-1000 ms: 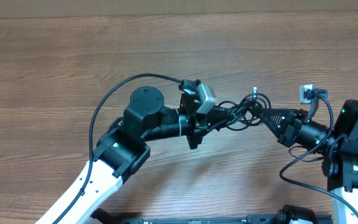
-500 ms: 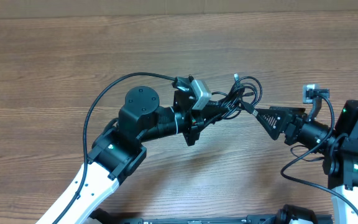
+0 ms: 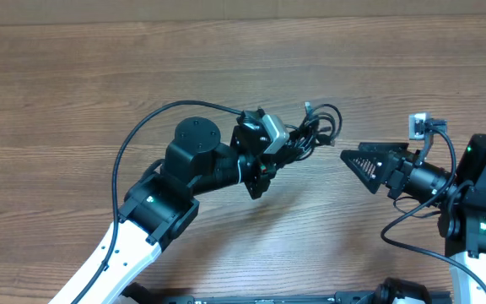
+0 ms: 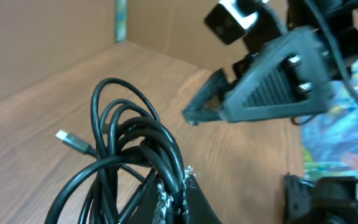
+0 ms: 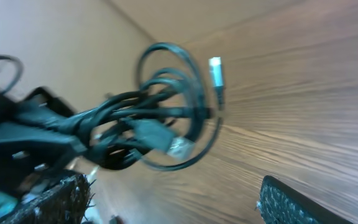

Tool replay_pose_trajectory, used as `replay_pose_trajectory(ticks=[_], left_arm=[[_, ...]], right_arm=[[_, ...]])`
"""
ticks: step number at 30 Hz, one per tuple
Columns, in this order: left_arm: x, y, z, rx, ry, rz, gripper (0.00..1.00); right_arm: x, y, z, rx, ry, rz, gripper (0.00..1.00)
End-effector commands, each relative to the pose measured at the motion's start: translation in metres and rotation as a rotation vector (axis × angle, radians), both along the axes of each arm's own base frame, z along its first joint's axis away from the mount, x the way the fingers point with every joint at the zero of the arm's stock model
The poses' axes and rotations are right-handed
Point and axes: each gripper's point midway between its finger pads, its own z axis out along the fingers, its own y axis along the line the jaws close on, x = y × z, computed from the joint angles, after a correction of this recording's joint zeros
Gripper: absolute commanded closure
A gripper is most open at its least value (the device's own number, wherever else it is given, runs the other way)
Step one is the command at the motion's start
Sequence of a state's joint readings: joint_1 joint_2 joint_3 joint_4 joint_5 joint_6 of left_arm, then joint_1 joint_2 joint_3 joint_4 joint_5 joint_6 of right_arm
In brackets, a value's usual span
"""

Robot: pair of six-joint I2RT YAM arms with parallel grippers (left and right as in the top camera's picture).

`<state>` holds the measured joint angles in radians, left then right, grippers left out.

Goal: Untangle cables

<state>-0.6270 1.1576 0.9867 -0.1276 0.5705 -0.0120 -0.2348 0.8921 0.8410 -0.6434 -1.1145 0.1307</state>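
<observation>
The cables (image 3: 321,125) are a small coiled bundle of thin black cords, held above the wooden table. My left gripper (image 3: 299,141) is shut on the bundle's near side. In the left wrist view the cords (image 4: 135,140) fan up from between the jaws (image 4: 180,186), and a silver-tipped plug (image 4: 66,139) sticks out on the left. My right gripper (image 3: 354,165) hangs open a short way to the right of the bundle, touching none of it. The right wrist view shows the loops (image 5: 169,121) and the silver plug (image 5: 215,70) ahead of its spread fingers (image 5: 288,202).
A wooden table (image 3: 74,93) fills the overhead view. A thick black arm wire (image 3: 146,135) arcs over the left arm. The right arm's base (image 3: 483,211) stands at the right edge. A cardboard wall (image 4: 48,37) runs along the far side.
My right gripper has opened and let go of the cables. The left gripper has carried the bundle a little left and away from it.
</observation>
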Motion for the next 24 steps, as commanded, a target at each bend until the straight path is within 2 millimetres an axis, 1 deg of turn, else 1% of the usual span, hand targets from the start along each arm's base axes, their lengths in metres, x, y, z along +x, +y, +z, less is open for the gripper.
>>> replay_pose_trajectory(ticks=[1,3,6,14,16,21,24], left_arm=[[0.005,0.003,0.015,0.024,-0.127,0.016,0.96],[0.004,0.003,0.014,0.036,-0.149,0.011,0.96],[-0.004,-0.004,0.014,0.056,-0.207,-0.032,0.96],[-0.041,-0.031,0.014,0.108,-0.412,-0.199,0.96],[-0.046,-0.035,0.013,0.113,-0.443,-0.224,0.96],[-0.050,-0.040,0.011,0.120,-0.461,-0.246,0.96],[-0.049,-0.041,0.010,0.119,-0.462,-0.245,0.96]], right_arm=[[-0.014,0.012,0.015,0.070,-0.039,0.109,0.15],[-0.018,0.015,0.019,0.086,-0.059,0.139,0.16],[-0.020,0.016,0.023,0.100,-0.064,0.156,0.17],[-0.017,0.016,0.027,0.132,-0.027,0.141,0.22],[-0.017,0.016,0.027,0.133,-0.026,0.141,0.23],[-0.017,0.016,0.027,0.133,-0.026,0.141,0.29],[-0.017,0.016,0.027,0.133,-0.026,0.141,0.34]])
